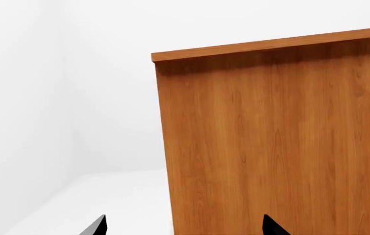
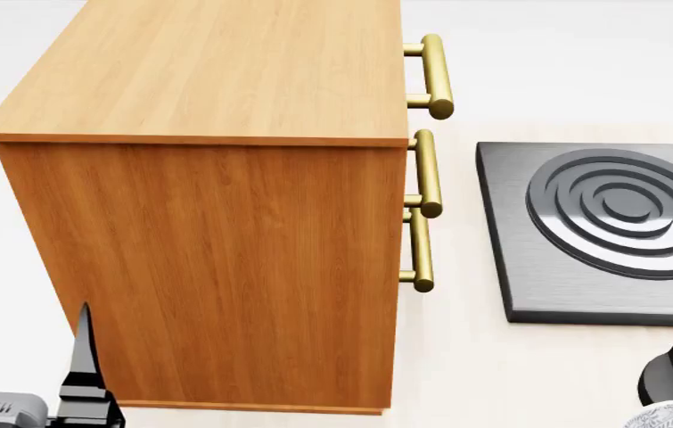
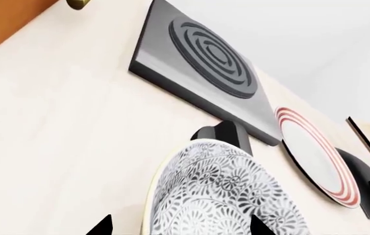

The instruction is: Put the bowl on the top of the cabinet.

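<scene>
Head view shows the cabinet (image 2: 211, 214), tall, orange-brown and wood-grained, its flat top bare and three brass handles (image 2: 425, 174) along its front edge. It stands on the pale counter (image 2: 455, 357) beside a dark hob plate (image 2: 603, 232) with raised rings. The bowl (image 3: 221, 196), deep and white with a fine grey leaf pattern inside, sits at the counter's near edge, away from the cabinet's foot, between the tips of the right gripper (image 3: 181, 226). Whether those jaws have clamped on it cannot be told. The left gripper (image 1: 185, 226) faces the cabinet's side, jaws apart and empty. The step appears to be the grasp or early lift; next, the bowl must rise above the cabinet's top edge and travel across.
</scene>
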